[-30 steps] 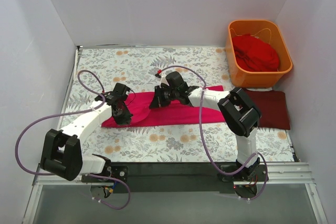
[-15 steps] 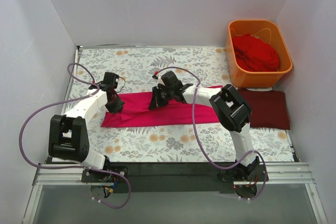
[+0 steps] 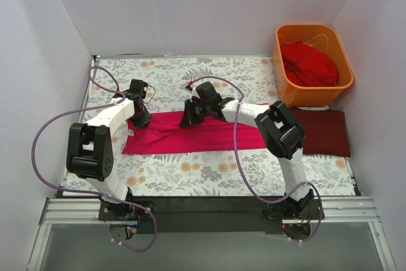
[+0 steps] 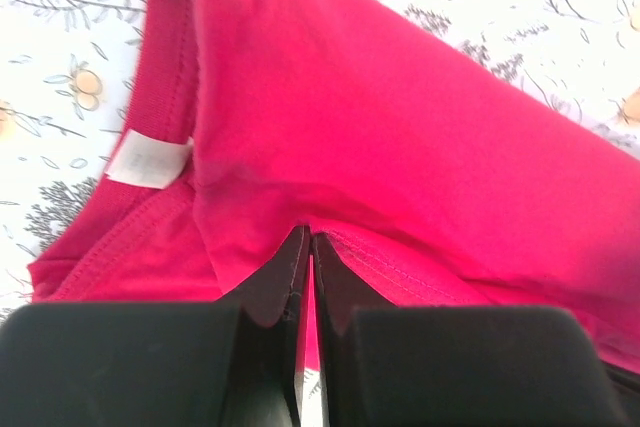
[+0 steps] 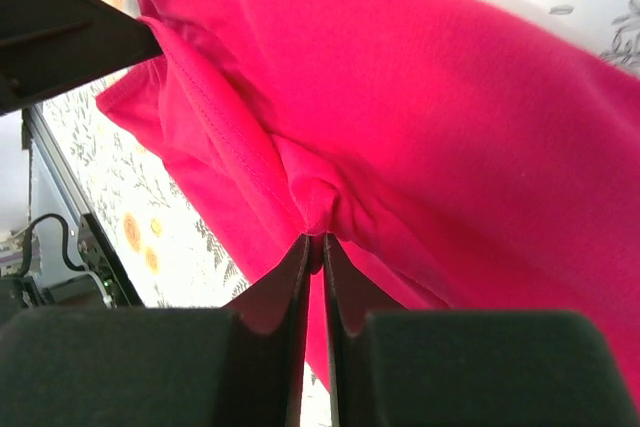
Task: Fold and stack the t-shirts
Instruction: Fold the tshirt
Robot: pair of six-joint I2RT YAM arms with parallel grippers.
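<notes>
On the grey floral-print cloth [image 3: 190, 74], the magenta-pink t-shirt [image 3: 196, 138] is lying as a long folded band. We are pinching its left end, near the white neck label [image 4: 148, 159], with the left gripper [image 3: 141, 120], jaws closed on the fabric. The right gripper [image 3: 189, 118] is nipping a puckered fold in the middle of the band between narrow jaws. The maroon t-shirt [image 3: 327, 131] is lying folded to the right, and the orange tub [image 3: 311, 96] behind it is holding the scarlet t-shirt [image 3: 309, 61].

three t-shirts [image 3: 190, 134], one tub [image 3: 284, 87], two arms [image 3: 108, 118]
</notes>
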